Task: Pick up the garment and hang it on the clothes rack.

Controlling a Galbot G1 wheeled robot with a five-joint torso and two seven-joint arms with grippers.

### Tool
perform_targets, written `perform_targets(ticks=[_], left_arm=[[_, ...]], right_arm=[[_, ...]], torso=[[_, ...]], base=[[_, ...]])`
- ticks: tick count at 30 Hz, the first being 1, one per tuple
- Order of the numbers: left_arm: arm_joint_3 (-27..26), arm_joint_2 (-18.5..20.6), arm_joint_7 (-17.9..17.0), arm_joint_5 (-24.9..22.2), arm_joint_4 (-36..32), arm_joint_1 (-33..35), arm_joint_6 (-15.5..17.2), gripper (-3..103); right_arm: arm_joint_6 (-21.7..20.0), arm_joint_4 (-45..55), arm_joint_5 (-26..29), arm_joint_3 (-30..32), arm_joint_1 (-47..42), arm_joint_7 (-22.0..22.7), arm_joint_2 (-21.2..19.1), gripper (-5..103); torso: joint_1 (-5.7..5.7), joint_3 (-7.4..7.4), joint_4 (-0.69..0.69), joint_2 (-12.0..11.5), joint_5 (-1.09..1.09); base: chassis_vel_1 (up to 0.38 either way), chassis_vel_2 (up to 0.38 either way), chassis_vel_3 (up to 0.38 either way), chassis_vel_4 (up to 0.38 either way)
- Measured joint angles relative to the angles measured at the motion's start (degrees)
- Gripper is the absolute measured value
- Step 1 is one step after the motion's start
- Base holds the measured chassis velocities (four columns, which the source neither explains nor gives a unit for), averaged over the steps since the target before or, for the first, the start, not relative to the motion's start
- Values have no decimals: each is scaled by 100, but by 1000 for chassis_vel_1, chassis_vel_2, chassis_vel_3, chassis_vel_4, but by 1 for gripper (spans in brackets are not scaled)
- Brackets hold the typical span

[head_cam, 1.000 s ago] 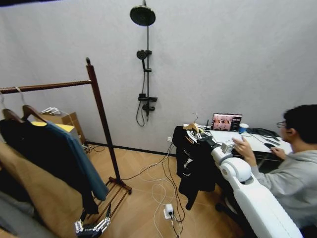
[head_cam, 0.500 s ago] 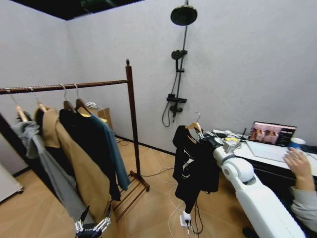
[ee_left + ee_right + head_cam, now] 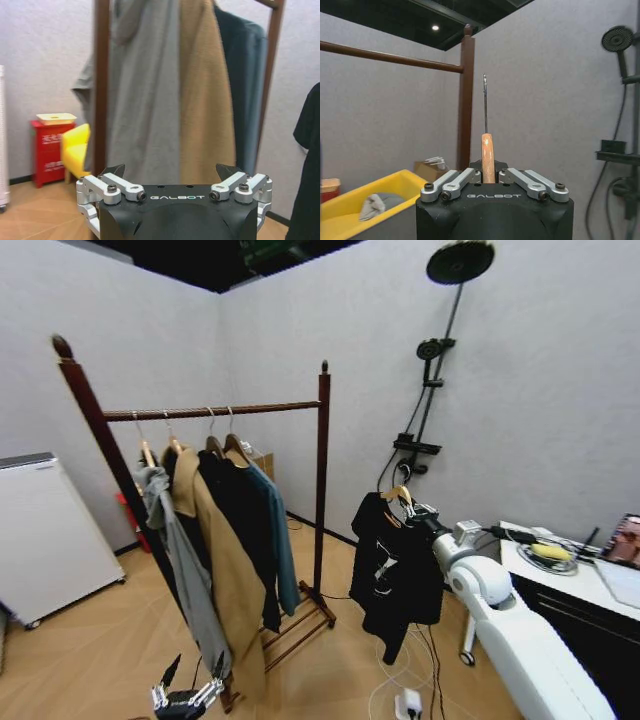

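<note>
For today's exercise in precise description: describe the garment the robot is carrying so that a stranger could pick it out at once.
Find the clothes rack of dark reddish-brown wood. To its right, clear of its bar, the right gripper holds a pale wooden hanger bearing the garment. It is black with a white print on the front and hangs alone, unlike the grey, tan and blue clothes crowded on the rack.

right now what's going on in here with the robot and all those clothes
The robot's right gripper is shut on the wooden hanger of a black garment, holding it up in the air to the right of the clothes rack. The garment is not yet on the rack's bar, where a grey, a tan, a black and a blue piece hang. The left gripper hangs low near the rack's base, open and holding nothing.
</note>
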Motion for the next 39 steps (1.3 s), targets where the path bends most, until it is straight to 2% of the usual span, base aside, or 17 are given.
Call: perform_targets(ticks=[5,16,19,30,32,35,39], left_arm=[[0,0,0,0,0,0,0,100],[0,-1,-1,0,0,0,0,100],[0,0,-1,0,0,0,0,100],[0,0,0,0,0,0,0,100],[0,0,0,0,0,-1,0,100],[0,0,-1,0,0,-1,0,100],[1,1,0,0,0,-1,0,100]], right_arm=[[-109,65,264,30,-14,51,-8,10],[-63,0,230,15,34,-56,-26,10],[-43,16,188,-18,57,-81,-30,10],[-10,237,-63,-103,-47,-167,-19,10],[28,440,-194,-87,-148,-257,-54,10],[10,656,-196,-57,-203,-304,-103,10],[-125,967,3,-35,-94,-306,-222,10]], torso=[[0,-1,0,0,-1],[-1,0,3,0,-1],[-1,0,0,0,-1],[1,0,-2,0,-1],[5,1,3,-2,0],[9,3,4,-4,0],[1,0,-6,-2,-1]], base=[[134,112,119,129],[116,122,113,101],[15,53,50,28],[-116,105,117,-118],[-154,182,160,-129],[-117,128,109,-24],[-62,35,-1,-6]])
